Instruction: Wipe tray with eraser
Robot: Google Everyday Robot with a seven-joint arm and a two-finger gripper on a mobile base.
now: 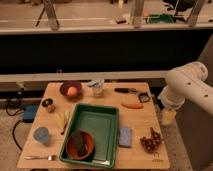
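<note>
so my gripper (169,116) is hanging at the right of the frame, just off the right edge of the wooden table (145,122). it's sitting at the end of my white arm (187,85), which is curving in from the right side. honestly i can't tell whether the jaws are standing wide or narrow from this angle.

the green tray (102,122) is lying in the lower middle of the frame, turned a bit askew on the table. the eraser (78,141) is resting inside the orange bowl (90,144), and that bowl is sitting in the tray's lower left corner. the eraser is lying well apart from my gripper.

a pale blue pad (125,136) is lying just beside the tray's right rim, and a carrot (132,105) is lying above it. a dark bunch of grapes (151,141) is sitting toward the table's lower right. in the upper left part of the table a purple bowl (64,89) is holding something round and orange, with a white cup (96,87) standing to its right. a blue-grey cup (41,135) and a fork (40,157) are sitting at the lower left.
</note>
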